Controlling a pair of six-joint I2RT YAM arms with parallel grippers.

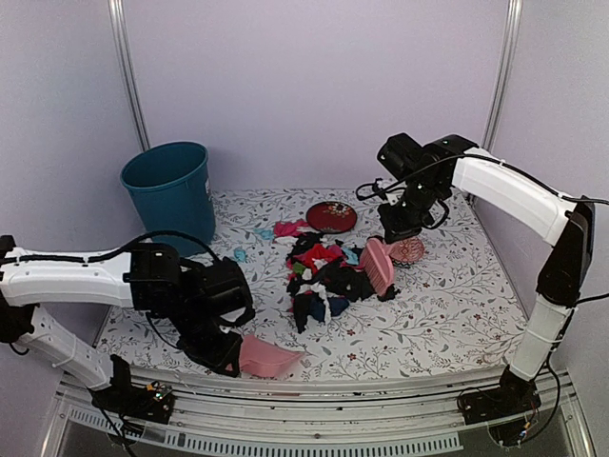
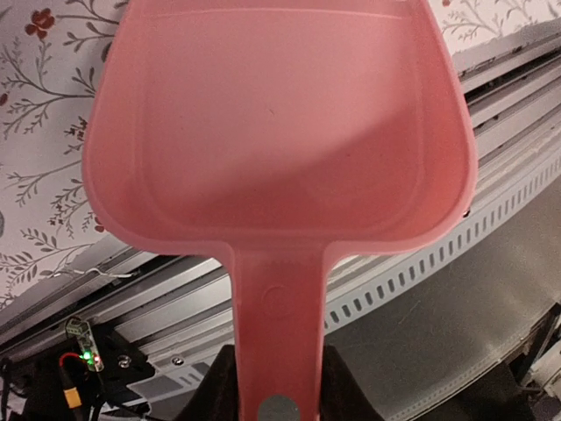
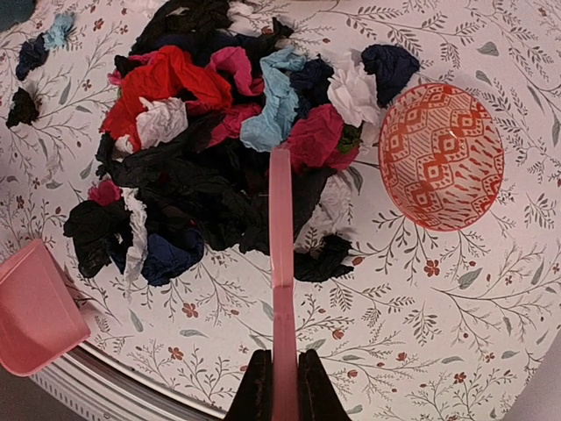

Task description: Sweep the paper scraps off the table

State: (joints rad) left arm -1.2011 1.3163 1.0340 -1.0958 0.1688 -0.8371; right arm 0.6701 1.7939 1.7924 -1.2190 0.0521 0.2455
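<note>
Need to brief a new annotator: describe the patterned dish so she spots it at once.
Start at the pile of paper scraps on the table. Just off its right edge, beside the pink brush, sits the dish. Unlike the dark-red plate farther back, it is pink with red zigzags.

Left arm (image 1: 67,276) stretched low and sideways from left, wrist bent downward, left gripper (image 1: 226,354) clamped on dustpan (image 1: 269,358) handle. Right arm (image 1: 504,190) arched high, right gripper (image 1: 392,231) pointing down, closed on brush (image 1: 377,264) handle.
</note>
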